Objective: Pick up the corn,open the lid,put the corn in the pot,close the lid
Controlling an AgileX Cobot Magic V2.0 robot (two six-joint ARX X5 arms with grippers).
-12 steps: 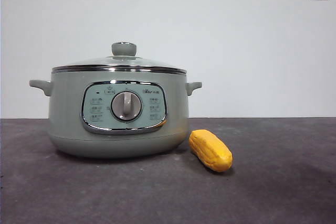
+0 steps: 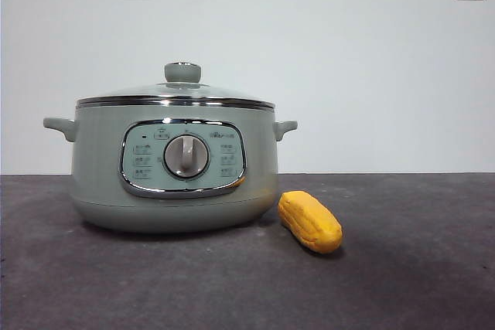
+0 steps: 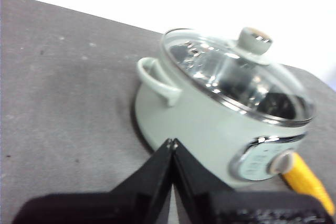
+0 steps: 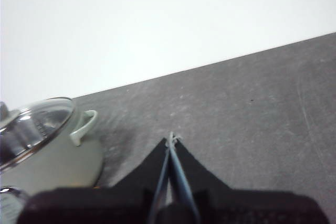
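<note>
— Black jaws first: how do yours stand?

— Both pairs are pressed together and empty. Your left gripper (image 3: 172, 142) hangs off the pot's (image 2: 100, 175) handle side; your right gripper (image 4: 171, 139) hangs over bare table (image 2: 418, 268) on the far side.

— And the corn (image 2: 310, 221)?

— Lying on the table just beside the pot's base, apart from both grippers. It looks light and a little slick, so you'd best pinch it across its ribbed middle, not at the tapered ends.

— The lid (image 2: 175, 92)?

— Seated on the pot. Glass, so likely fragile and heavier than it seems; take its green knob (image 3: 254, 39), where your jaws get a sure hold.
</note>
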